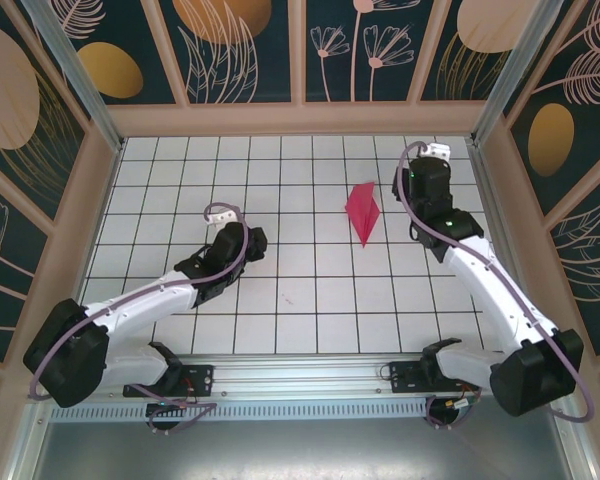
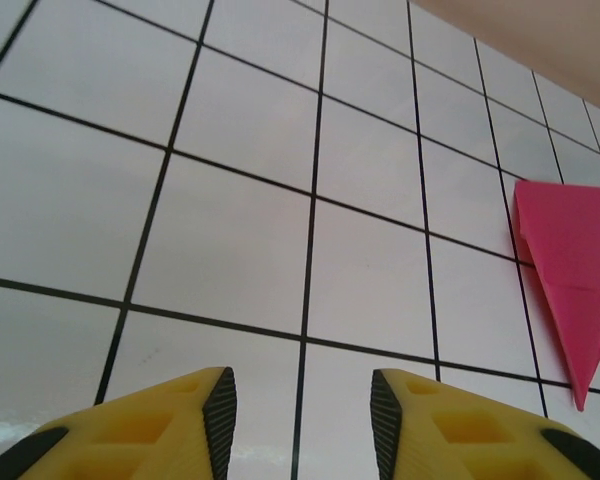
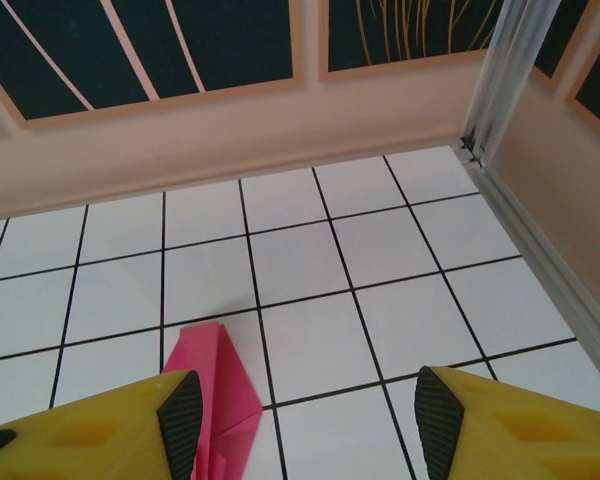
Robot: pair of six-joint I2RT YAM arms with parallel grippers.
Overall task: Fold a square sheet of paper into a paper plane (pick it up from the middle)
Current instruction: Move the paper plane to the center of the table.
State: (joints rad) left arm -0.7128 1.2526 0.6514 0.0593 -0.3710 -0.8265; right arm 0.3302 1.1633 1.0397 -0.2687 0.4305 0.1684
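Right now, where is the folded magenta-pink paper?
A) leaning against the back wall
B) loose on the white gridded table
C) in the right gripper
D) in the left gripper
B: the folded paper lies flat on the table, and the left gripper and right gripper are both open and empty.

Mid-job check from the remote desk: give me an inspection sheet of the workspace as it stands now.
Surface: white grid table, flat and dry-looking.
Job's things: folded pink paper, a pointed dart shape with creased layers, lying on the tiles toward the right arm's side.
Clutter: one tiny speck, too small to identify.
Grippers: left gripper open, nothing between its fingers, paper off to its right; right gripper part open, paper partly under one finger, not gripped.
Cables: a purple cable runs along each arm; no snag seen.
Surroundings: dark floral wall panels, metal corner post.
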